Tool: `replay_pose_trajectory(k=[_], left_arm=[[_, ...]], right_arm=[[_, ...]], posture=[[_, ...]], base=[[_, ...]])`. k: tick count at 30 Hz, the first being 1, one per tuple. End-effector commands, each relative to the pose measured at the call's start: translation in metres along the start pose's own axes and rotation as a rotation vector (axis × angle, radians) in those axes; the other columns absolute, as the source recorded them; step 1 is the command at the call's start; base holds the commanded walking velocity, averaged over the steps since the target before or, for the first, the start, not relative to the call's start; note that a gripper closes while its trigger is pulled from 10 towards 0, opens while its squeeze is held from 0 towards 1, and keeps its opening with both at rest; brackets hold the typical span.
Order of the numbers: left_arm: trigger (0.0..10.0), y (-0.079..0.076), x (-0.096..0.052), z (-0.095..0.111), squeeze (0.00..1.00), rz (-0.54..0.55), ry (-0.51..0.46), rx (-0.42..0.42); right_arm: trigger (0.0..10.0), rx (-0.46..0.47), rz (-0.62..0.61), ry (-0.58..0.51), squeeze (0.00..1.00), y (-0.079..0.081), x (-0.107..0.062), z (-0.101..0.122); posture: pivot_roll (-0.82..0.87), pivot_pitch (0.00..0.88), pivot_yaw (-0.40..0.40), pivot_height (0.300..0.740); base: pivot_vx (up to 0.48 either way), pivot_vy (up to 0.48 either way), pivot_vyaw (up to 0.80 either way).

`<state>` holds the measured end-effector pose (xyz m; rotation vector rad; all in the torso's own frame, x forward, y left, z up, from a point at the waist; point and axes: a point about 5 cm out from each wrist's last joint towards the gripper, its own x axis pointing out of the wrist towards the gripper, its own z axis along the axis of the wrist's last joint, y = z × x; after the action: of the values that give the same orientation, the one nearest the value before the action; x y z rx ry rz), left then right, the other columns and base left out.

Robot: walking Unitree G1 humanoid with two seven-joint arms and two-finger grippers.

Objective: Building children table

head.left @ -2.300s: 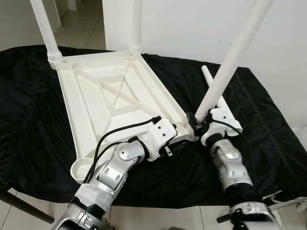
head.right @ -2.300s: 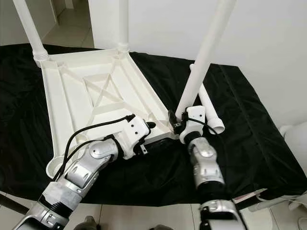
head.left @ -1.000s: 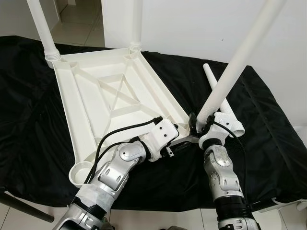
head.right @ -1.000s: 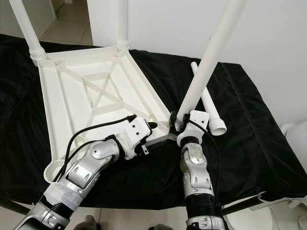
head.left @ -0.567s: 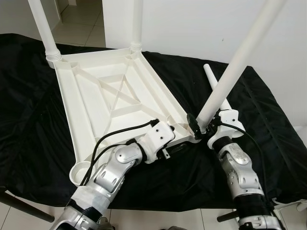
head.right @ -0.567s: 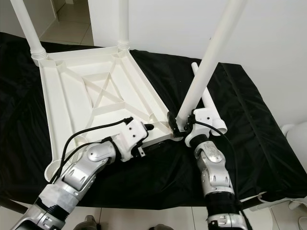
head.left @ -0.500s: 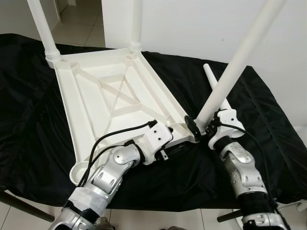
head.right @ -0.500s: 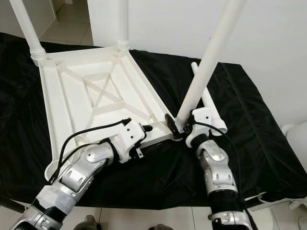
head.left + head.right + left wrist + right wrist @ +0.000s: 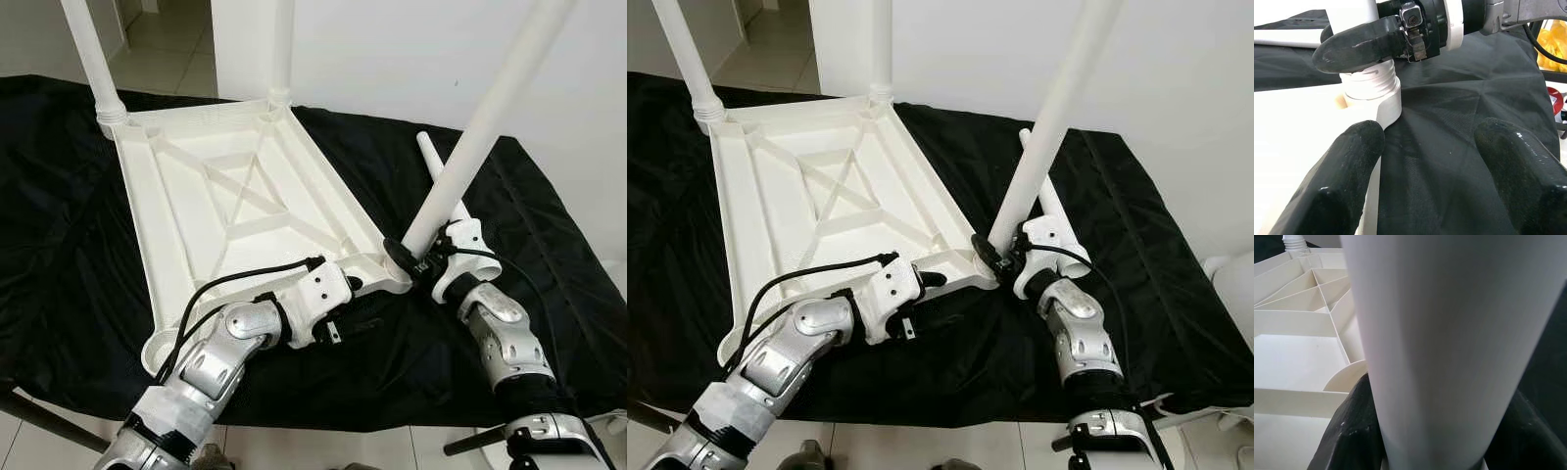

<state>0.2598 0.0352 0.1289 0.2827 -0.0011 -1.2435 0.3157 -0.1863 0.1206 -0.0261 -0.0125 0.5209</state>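
Observation:
A white plastic table top lies upside down on a black cloth. Two white legs stand in its far corners. My right gripper is shut on a third leg, low down, where its threaded end meets the near right corner socket. The leg leans to the right. In the right wrist view the leg sits between the black fingers. My left gripper is open by the near edge, one finger against the table's rim and the other over the cloth.
A fourth leg lies loose on the cloth behind my right gripper. The near left corner socket holds no leg. A white wall stands behind the table, and tiled floor shows at the far left.
My left gripper has drawn back a little toward the near edge. My right forearm has swung out to the right, still holding the leg at the corner socket.

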Motion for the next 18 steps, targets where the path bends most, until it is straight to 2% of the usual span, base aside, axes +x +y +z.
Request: replay_pose_trajectory(k=[1,2,3,6,7,9,16,18], left_arm=[[10.0,-0.003,0.001,0.003,0.00,-0.003,-0.007,0.000],[10.0,-0.003,0.001,0.003,0.00,-0.009,-0.006,-0.001],[10.0,-0.003,0.001,0.003,0.00,-0.013,-0.006,-0.001],[10.0,-0.003,0.001,0.003,0.00,-0.016,-0.005,-0.001],[10.0,-0.001,0.002,0.003,0.00,-0.012,-0.003,0.000],[10.0,0.003,0.003,0.004,0.00,0.015,-0.004,0.005],[10.0,0.011,0.004,0.006,0.00,0.077,-0.017,-0.006],[10.0,0.021,0.005,0.006,0.00,0.154,-0.022,-0.024]], right_arm=[[0.0,0.029,0.028,0.081,0.00,0.003,-0.007,-0.019],[4.5,0.037,0.007,0.080,0.00,0.002,-0.008,-0.020],[10.0,0.036,-0.022,0.080,0.00,0.002,-0.008,-0.021],[10.0,0.035,-0.046,0.081,0.00,0.002,-0.008,-0.021],[10.0,0.033,-0.126,0.089,0.00,0.004,-0.005,-0.023],[10.0,0.041,-0.192,0.081,0.00,0.008,-0.002,-0.022],[10.0,0.062,-0.285,0.068,0.00,0.014,0.002,-0.020],[10.0,0.087,-0.447,0.078,0.00,0.017,0.004,-0.020]], posture=[[0.07,0.000,-0.096,0.740],[0.07,0.000,-0.094,0.740],[0.07,0.000,-0.092,0.740],[0.07,0.000,-0.090,0.740],[0.06,0.000,-0.086,0.740],[0.06,0.000,-0.085,0.740],[0.06,0.000,-0.082,0.740],[0.06,0.000,-0.084,0.740]], base=[[0.000,0.000,0.00],[0.000,0.000,0.00],[0.000,0.000,0.00],[0.000,0.000,0.00],[0.000,0.000,0.00],[0.000,0.000,0.00],[0.000,0.000,0.00],[0.000,0.000,0.00]])
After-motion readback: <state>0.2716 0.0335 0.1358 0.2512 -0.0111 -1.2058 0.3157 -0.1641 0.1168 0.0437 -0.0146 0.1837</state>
